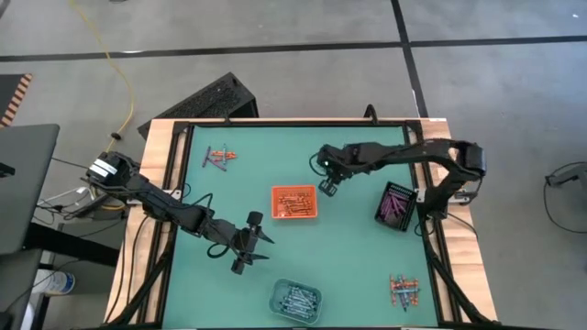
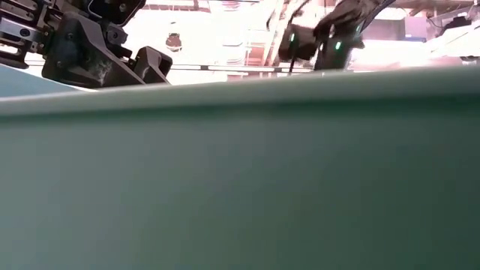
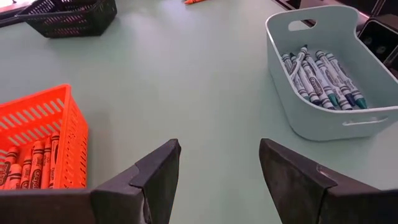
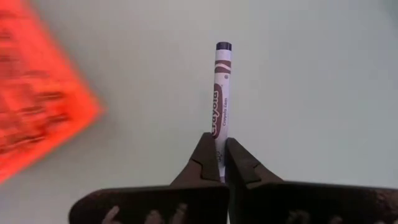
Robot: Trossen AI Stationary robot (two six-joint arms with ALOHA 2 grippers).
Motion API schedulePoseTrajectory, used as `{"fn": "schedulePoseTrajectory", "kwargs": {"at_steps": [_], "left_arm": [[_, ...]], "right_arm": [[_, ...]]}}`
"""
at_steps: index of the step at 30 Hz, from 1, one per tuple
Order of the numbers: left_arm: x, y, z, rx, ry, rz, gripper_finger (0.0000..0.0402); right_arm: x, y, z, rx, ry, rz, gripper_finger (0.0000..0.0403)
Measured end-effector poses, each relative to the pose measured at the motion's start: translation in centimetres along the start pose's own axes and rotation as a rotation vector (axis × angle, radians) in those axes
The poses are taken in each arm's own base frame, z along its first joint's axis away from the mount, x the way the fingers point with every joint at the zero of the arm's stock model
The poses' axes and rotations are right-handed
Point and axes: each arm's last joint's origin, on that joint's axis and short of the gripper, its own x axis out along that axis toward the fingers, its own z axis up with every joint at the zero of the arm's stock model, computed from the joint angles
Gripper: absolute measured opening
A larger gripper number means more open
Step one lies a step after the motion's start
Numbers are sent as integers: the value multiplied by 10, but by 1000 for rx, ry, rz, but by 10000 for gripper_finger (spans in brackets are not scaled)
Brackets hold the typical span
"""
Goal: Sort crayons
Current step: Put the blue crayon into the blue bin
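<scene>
My right gripper is shut on one white-wrapped, dark-tipped crayon, above the green table just right of the orange tray. That tray holds orange-red crayons. A black tray at the right holds purple crayons. Blue crayons lie in a pale tray at the near edge. Loose crayons lie on the table at the far left and near right. My left gripper stands open over bare table between the orange and pale trays, with nothing between its fingers. My right gripper pinches the white-wrapped crayon by one end between its two fingertips. The fingers slant down from the table's right side. The crayon sticks out past the fingertips in line with them, its free end foremost, lifted clear of the table.
Bare green table lies between the three trays. A black frame runs along the table's edges. In the low view, a pale tray wall fills most of the picture.
</scene>
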Motion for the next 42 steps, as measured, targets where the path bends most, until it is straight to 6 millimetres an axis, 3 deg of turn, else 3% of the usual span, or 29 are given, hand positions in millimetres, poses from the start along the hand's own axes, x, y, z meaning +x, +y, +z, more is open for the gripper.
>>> {"fn": "schedulePoseTrajectory", "kwargs": {"at_steps": [7, 17, 30, 38, 42], "left_arm": [[0, 0, 0, 1, 1, 1, 210], [0, 0, 0, -2, 2, 1, 210], [0, 1, 1, -81, -5, 29, 210], [0, 1, 1, -127, -9, 45, 210], [0, 1, 1, -144, -6, 44, 210]], "right_arm": [[-45, 47, -18, -78, -93, 118, 1], [-83, 148, -69, -189, -213, 409, 0], [-83, 250, -128, -270, -244, 743, 0], [-86, 300, -133, -333, -225, 812, 2], [-79, 309, -129, -350, -189, 774, 4]]}}
